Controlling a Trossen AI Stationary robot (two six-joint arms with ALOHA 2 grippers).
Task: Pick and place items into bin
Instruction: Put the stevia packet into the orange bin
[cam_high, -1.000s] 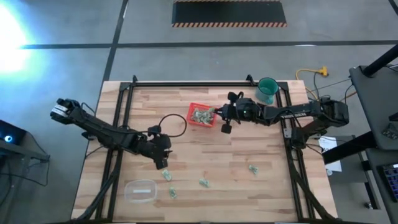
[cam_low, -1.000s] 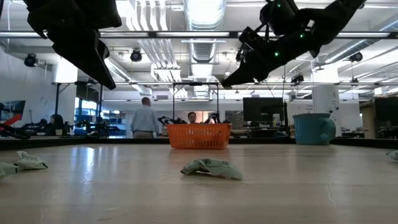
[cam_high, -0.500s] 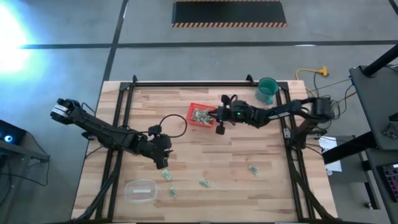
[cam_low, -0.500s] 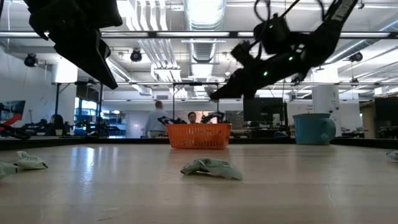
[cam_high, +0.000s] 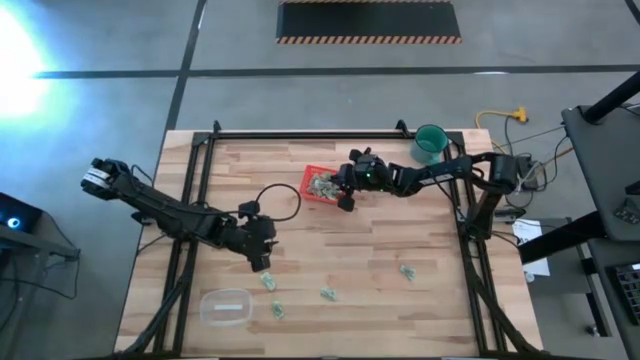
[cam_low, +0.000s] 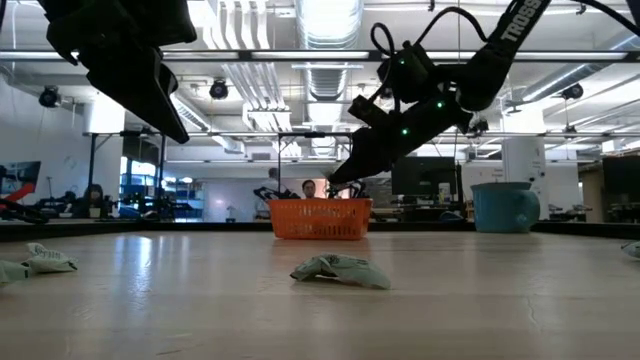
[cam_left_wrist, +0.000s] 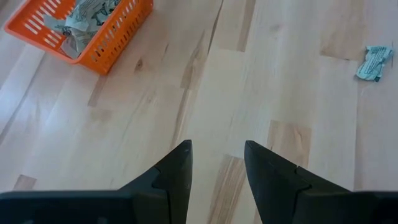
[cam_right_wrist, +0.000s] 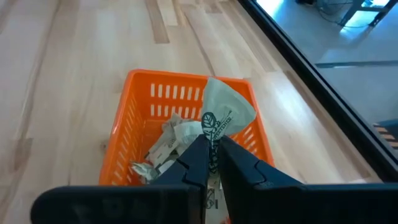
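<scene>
The red tray (cam_high: 322, 186), orange in the wrist views (cam_right_wrist: 142, 122), stands on the table's far middle and holds several pale-green wrappers (cam_right_wrist: 166, 144). My right gripper (cam_high: 343, 197) hovers at the tray's right rim, shut on one wrapper (cam_right_wrist: 225, 112). My left gripper (cam_high: 262, 264) waits open (cam_left_wrist: 216, 155) above bare wood at the near left. Loose wrappers lie flat on the table near it (cam_high: 268, 282) (cam_high: 277, 311), toward the middle (cam_high: 327, 294) and to the right (cam_high: 407, 271). My right gripper pinches the wrapper between its two fingers (cam_right_wrist: 198, 157) at the wrapper's narrow end (cam_right_wrist: 214, 140). The fingers slant down from the table's right. The wrapper's wide end sticks out beyond the fingertips, lifted clear above the tray's right wall.
A teal cup (cam_high: 430, 145) stands at the far right corner. A clear plastic container (cam_high: 225, 305) sits at the near left. A black cable loop (cam_high: 280, 200) lies left of the tray. Black frame rails run along both table sides. Bare wood lies between the tray and the loose wrappers.
My right gripper has moved toward the table's left and somewhat down, carrying the wrapper from right of the tray to its right rim. It has stayed shut. The left arm has kept still.
</scene>
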